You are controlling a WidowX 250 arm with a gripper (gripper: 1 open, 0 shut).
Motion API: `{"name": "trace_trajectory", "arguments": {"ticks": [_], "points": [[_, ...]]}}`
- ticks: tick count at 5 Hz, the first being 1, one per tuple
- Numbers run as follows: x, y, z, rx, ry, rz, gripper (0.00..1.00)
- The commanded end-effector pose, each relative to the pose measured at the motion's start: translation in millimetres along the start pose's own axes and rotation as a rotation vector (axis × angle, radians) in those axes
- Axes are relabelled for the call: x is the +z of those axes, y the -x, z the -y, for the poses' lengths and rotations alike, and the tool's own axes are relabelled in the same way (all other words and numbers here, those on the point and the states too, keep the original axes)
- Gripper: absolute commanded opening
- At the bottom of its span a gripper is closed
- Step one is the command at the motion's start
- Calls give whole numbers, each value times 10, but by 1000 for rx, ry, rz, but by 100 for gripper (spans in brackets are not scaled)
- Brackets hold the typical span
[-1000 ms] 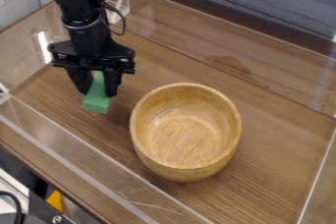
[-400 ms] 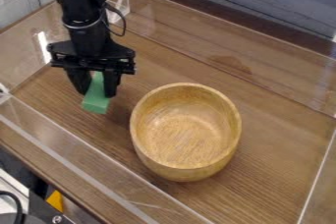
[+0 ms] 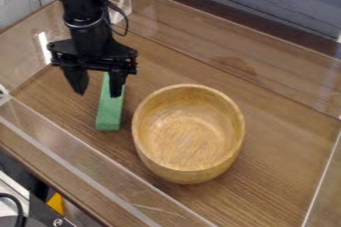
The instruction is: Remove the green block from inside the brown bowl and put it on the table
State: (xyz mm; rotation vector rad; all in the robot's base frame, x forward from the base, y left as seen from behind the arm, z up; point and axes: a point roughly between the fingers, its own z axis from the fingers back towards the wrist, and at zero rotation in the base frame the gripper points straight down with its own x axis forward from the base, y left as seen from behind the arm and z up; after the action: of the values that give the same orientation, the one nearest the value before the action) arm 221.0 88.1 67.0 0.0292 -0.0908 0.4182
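The green block [image 3: 110, 105] lies flat on the table [image 3: 253, 72], just left of the brown bowl [image 3: 189, 131], which is empty. My gripper [image 3: 98, 84] hangs straight down over the block's far end, its black fingers [image 3: 80, 82] spread open on either side. Nothing is held between them. The block's upper end sits partly behind the finger tips.
Clear acrylic walls [image 3: 80, 186] edge the tabletop on the near and left sides. The black arm [image 3: 76, 2] rises toward the upper left. A dark ledge [image 3: 253, 2] runs along the back.
The fingers have opened and let go of the green block. The block has dropped from its tilted, gripped pose and now lies stretched out on the table.
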Motion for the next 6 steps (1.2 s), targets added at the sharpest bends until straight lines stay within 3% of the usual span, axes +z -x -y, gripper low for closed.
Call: {"name": "trace_trajectory", "arguments": {"ticks": [1,4,6], "points": [[127,-76,-25,-7,-8,42,100],[205,-219,73,-29,1,62,100],[383,-323,279,-79,0,95,100]]}}
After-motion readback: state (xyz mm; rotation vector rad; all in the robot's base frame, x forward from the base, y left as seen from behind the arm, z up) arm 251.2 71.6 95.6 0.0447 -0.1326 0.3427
